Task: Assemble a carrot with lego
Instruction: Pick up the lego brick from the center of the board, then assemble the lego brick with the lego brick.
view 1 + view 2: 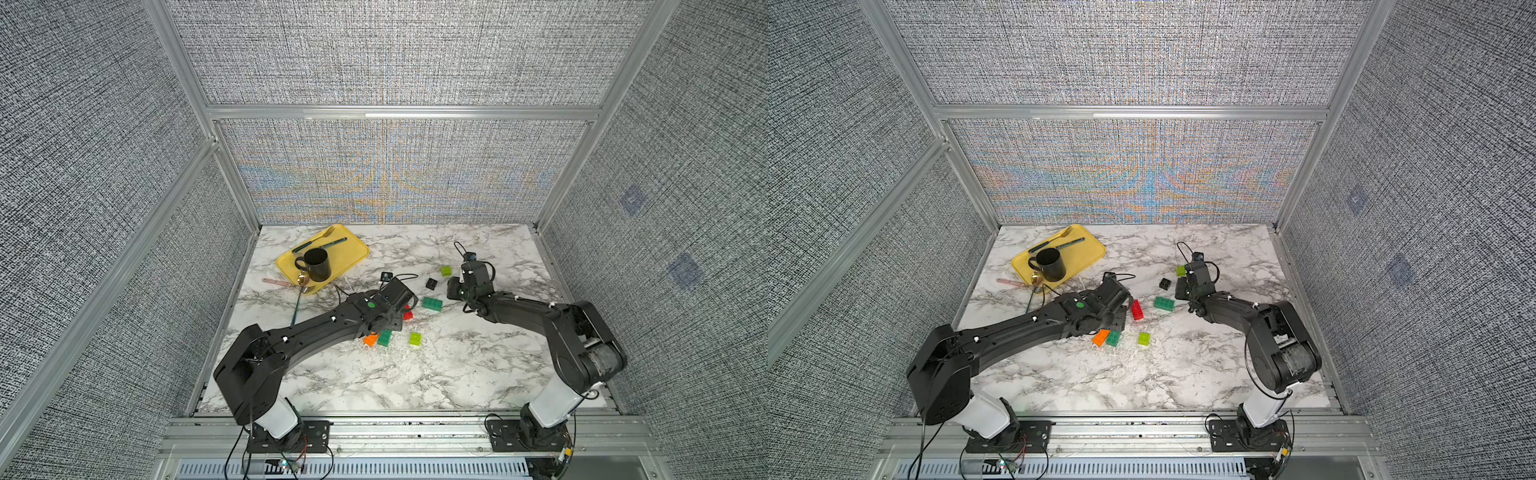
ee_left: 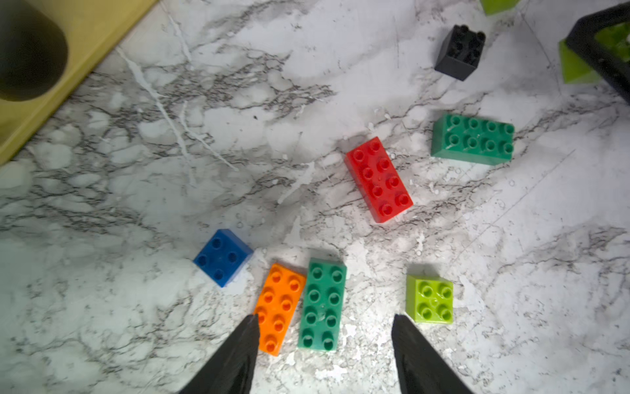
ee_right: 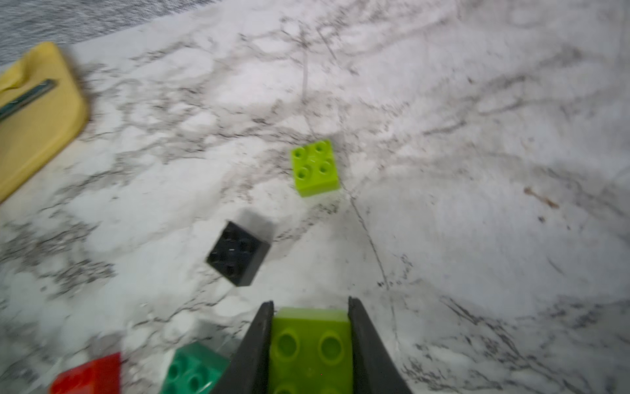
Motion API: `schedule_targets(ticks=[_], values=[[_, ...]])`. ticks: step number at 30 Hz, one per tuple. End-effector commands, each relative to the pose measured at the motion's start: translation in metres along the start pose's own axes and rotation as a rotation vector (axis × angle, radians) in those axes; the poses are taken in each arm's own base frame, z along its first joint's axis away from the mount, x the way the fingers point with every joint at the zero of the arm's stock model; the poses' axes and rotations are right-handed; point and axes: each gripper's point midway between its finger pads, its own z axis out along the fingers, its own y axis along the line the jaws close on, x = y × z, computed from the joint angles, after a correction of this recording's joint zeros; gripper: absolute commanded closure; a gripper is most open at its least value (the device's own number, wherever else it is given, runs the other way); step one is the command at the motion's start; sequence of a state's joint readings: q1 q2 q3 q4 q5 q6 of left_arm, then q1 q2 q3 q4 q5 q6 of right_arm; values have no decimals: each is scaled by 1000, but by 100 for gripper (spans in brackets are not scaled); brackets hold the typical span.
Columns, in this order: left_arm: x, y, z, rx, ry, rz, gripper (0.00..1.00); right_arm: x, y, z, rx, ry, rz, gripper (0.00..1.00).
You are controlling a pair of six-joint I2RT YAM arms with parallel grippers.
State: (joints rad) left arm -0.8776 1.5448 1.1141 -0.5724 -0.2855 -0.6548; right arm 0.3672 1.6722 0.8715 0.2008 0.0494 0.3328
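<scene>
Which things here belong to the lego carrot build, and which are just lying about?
Job: held lime brick, two loose lime bricks, black brick, blue brick, red brick, orange brick, two dark green bricks.
Lying about: yellow tray, black mug, fork.

Reaching in low with the left arm [image 1: 316, 332], left gripper [image 2: 324, 320] aimed down at the desk [image 1: 436, 374] with jaws standing apart. Bending the right arm [image 1: 536, 316] inward at the elbow, right gripper [image 3: 310, 303] clamped tight on a lime brick [image 3: 310, 348].

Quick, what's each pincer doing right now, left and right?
Left pincer: open, holding nothing.
Right pincer: closed on a lime brick.
</scene>
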Motion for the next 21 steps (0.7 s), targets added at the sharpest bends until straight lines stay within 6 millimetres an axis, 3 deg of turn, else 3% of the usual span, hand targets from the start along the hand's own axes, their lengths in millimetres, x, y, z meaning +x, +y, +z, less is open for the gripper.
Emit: schedule_targets(ticks=[1,6,10,16,21], values=[[-10,23,-10,-26,-30,3,34,30,49,-19,-245,136,-252,72],[-24,61,-27,-38,-72,-66,34,75,114,-55,-449,201,-613,73],[-33,84,-42,-58,-125,-117,34,98,140,-68,-583,205,-798,75],[-38,99,-57,-78,-183,-139,34,118,153,-68,-685,216,-987,75],[-37,108,-61,-100,-202,-149,34,133,149,-68,-717,263,-1050,77]])
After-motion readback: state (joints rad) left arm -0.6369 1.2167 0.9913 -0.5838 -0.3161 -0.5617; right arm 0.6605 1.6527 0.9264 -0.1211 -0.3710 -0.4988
